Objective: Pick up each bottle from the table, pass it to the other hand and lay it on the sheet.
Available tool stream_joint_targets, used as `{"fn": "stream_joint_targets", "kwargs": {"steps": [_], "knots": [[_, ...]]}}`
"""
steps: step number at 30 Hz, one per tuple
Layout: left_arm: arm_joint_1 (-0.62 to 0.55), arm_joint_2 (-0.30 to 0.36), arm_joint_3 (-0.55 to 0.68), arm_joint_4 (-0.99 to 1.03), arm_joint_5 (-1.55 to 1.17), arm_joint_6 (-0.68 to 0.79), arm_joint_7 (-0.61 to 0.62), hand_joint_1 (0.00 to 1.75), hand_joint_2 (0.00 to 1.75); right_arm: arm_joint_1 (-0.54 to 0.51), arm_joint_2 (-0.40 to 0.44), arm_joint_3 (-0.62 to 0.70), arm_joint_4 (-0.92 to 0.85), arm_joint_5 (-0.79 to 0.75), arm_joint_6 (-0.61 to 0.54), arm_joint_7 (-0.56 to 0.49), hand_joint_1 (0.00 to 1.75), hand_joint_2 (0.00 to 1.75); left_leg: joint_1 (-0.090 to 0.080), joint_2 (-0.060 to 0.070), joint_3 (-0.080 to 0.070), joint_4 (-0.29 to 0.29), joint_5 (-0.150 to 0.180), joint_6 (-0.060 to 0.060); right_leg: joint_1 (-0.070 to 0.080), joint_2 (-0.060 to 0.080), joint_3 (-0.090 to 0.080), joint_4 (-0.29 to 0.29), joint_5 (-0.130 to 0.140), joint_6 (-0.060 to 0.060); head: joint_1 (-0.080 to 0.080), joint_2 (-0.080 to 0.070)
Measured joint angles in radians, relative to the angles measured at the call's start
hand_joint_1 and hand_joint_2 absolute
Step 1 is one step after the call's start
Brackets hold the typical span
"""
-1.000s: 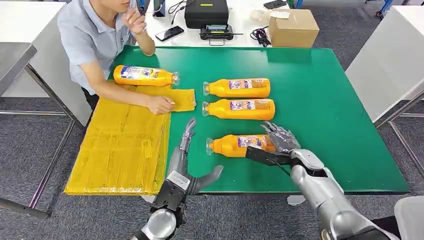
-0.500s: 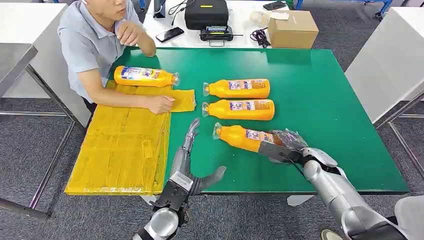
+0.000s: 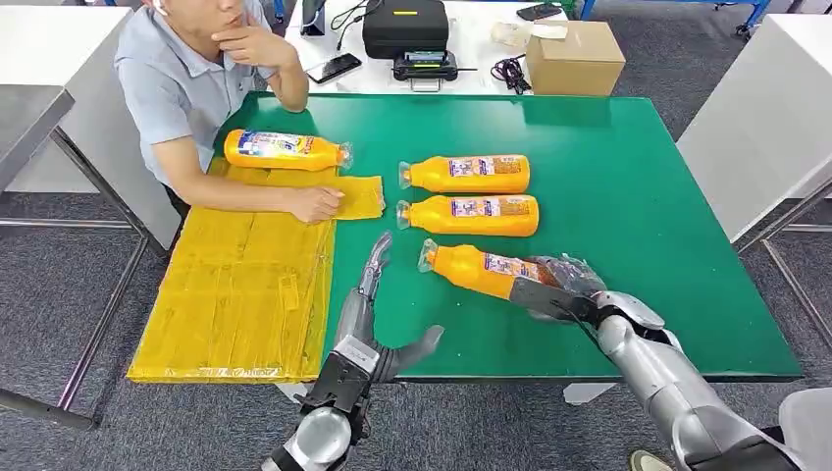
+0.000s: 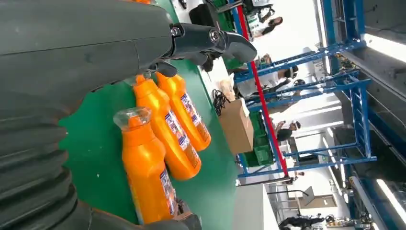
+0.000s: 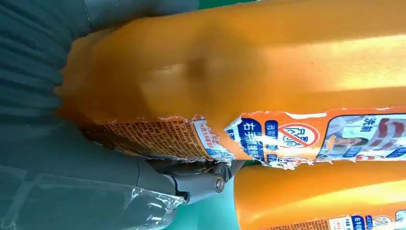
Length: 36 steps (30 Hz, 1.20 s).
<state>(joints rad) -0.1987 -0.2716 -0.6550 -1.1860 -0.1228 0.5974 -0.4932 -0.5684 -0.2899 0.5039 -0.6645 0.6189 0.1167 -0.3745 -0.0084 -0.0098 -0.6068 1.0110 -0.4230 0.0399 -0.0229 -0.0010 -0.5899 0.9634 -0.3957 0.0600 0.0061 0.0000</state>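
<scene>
Your right hand (image 3: 554,283) grips the base end of an orange bottle (image 3: 478,268), fingers wrapped around its body; the bottle is tilted, its clear-capped neck pointing toward the left hand and resting on the green table (image 3: 628,196). In the right wrist view the torn label of that bottle (image 5: 268,139) sits right against the hand (image 5: 95,182). Your left hand (image 3: 368,314) is empty, fingers stretched straight out and thumb spread to the side, near the table's front edge, just beside the bottle's cap but apart from it. Beyond the held bottle, two more bottles (image 3: 466,173) lie side by side on the table. Further left, the yellow sheet (image 3: 235,294) carries one bottle (image 3: 285,149) at its far end, and a person's hand (image 3: 316,204) rests on the sheet.
</scene>
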Motion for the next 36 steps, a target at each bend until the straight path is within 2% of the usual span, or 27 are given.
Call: {"fn": "stream_joint_targets", "kwargs": {"steps": [3, 7, 9, 11, 13, 22, 29, 36], "knots": [[0.0, -0.006, 0.002, 0.002, 0.048, 0.049, -0.044, 0.0, 1.75, 0.015, 0.0, -0.006, -0.01, -0.053, -0.008, -0.028, 1.75, 1.75, 0.0, 0.0, 0.0, 0.0, 0.0, 0.0, 0.0, 0.0, 0.001, 0.0, 0.0, 0.0, 0.0, 0.0], [-0.003, -0.027, 0.029, 0.018, 0.18, 0.094, -0.14, 0.0, 1.75, 0.087, 0.023, -0.035, -0.095, -0.13, -0.064, -0.064, 1.75, 1.75, 0.0, 0.0, -0.001, 0.0, 0.0, 0.0, 0.0, 0.0, 0.0, 0.0, 0.0, 0.0, 0.0, 0.0], [-0.007, -0.029, 0.035, 0.032, 0.29, 0.068, -0.11, 0.0, 1.75, 0.132, 0.047, -0.052, -0.16, -0.165, -0.069, -0.071, 1.75, 1.75, 0.0, 0.001, -0.001, 0.0, 0.0, 0.0, 0.001, 0.0, -0.001, 0.0, 0.0, 0.0, -0.001, 0.0], [-0.011, -0.03, 0.037, 0.059, 0.44, -0.006, -0.011, 0.0, 1.75, 0.184, 0.078, -0.074, -0.25, -0.214, -0.064, -0.079, 1.75, 1.75, 0.001, 0.0, -0.003, 0.0, 0.0, 0.0, 0.002, 0.0, -0.002, 0.0, 0.0, 0.0, 0.0, 0.0], [-0.012, -0.03, 0.038, 0.089, 0.503, -0.064, 0.026, 0.0, 1.75, 0.22, 0.107, -0.088, -0.327, -0.265, -0.035, -0.086, 1.75, 1.75, 0.002, 0.0, -0.005, 0.0, 0.0, -0.001, 0.002, 0.0, -0.004, 0.0, 0.0, 0.0, 0.0, 0.0], [-0.036, -0.03, 0.043, 0.166, 0.584, -0.096, 0.038, 0.0, 1.75, 0.302, 0.175, -0.095, -0.559, -0.345, 0.021, -0.119, 1.73, 1.75, 0.0, 0.0, -0.007, 0.0, 0.0, 0.0, 0.0, 0.0, -0.006, 0.0, 0.0, 0.0, 0.0, 0.0], [-0.043, -0.027, 0.041, 0.175, 0.612, -0.171, 0.081, 0.0, 1.75, 0.308, 0.2, -0.089, -0.6, -0.369, 0.021, -0.127, 1.75, 1.75, 0.0, 0.0, -0.007, 0.0, 0.0, 0.0, 0.0, 0.0, -0.006, 0.0, 0.0, 0.0, 0.0, 0.0], [-0.047, -0.023, 0.038, 0.18, 0.615, -0.179, 0.085, 0.0, 1.75, 0.309, 0.208, -0.085, -0.605, -0.371, 0.021, -0.128, 1.75, 1.75, 0.0, 0.0, -0.007, 0.0, 0.0, 0.0, 0.0, 0.0, -0.006, 0.0, 0.0, 0.0, 0.0, 0.0]]}}
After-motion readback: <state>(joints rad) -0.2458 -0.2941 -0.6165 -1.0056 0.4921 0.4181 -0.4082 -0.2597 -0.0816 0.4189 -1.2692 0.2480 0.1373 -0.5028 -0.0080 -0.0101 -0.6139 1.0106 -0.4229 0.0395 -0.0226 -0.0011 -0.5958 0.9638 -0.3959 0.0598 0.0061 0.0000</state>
